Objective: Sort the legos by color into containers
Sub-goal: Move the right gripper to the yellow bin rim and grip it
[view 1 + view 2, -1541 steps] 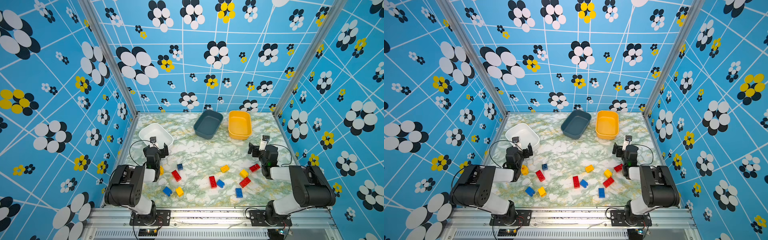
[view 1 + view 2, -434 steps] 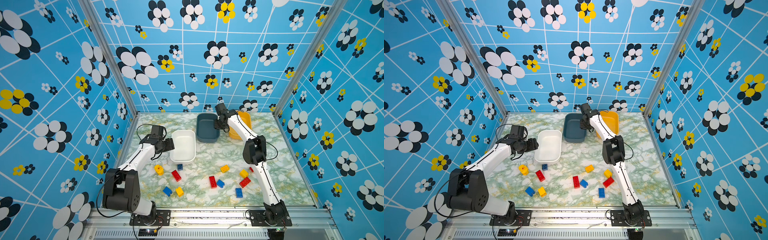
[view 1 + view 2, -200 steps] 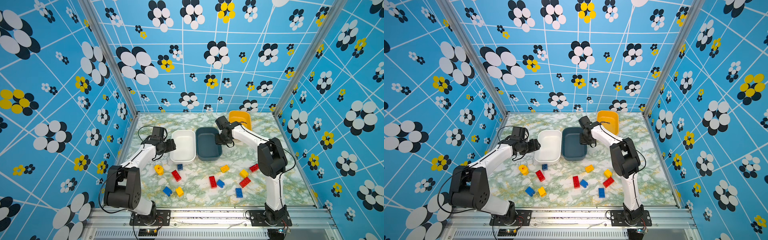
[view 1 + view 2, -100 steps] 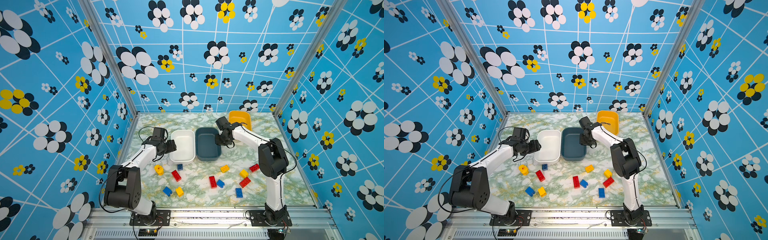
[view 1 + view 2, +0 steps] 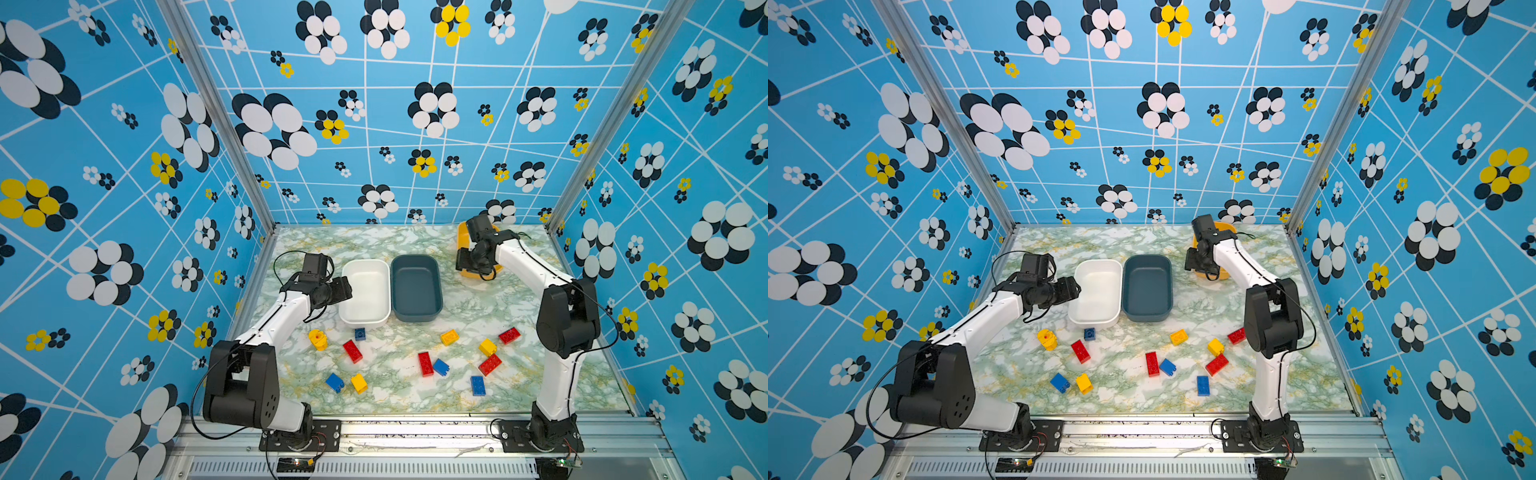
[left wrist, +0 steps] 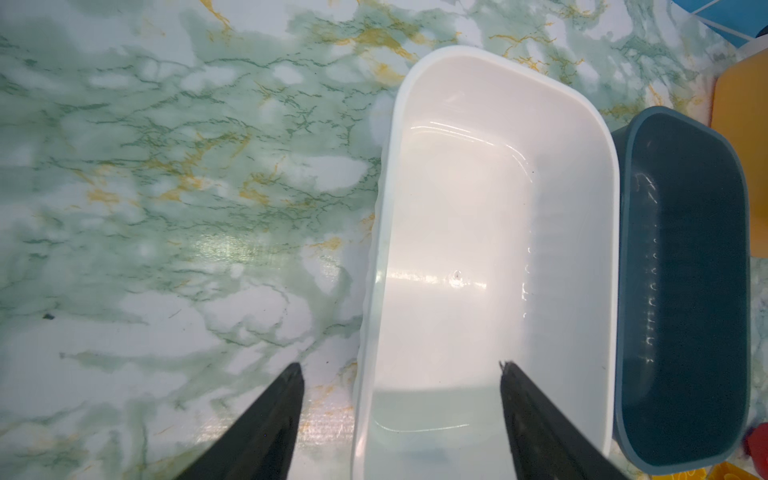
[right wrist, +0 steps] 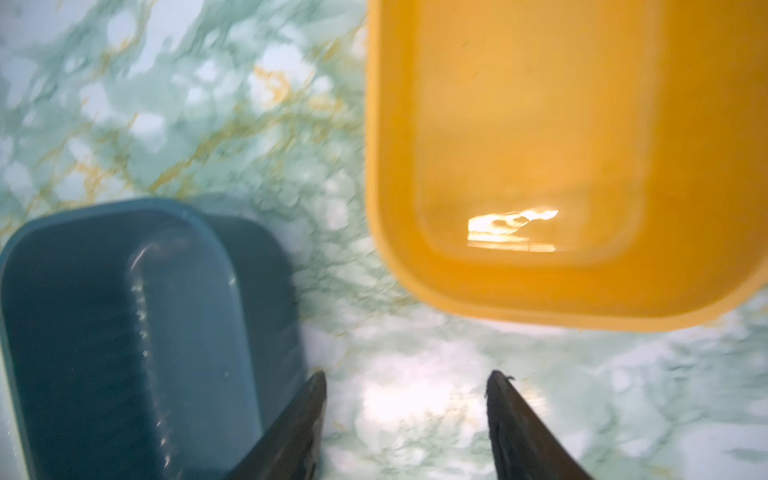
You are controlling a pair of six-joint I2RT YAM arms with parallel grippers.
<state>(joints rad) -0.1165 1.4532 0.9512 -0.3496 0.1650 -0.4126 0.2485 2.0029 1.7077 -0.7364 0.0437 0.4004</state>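
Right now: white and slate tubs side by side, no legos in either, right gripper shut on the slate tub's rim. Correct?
No. The right gripper is open and holds nothing: the right wrist view shows its jaws apart over bare tabletop, beside the slate tub. The rest holds.

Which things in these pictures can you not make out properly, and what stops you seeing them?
The yellow-orange tub: in both top views, mostly hidden behind the right arm.
The dark slate tub: right wrist view, smeared by motion blur and cut off at the edge.
A red piece: left wrist view, only a sliver at the frame edge.
Studs on the legos: top views, too small to count.
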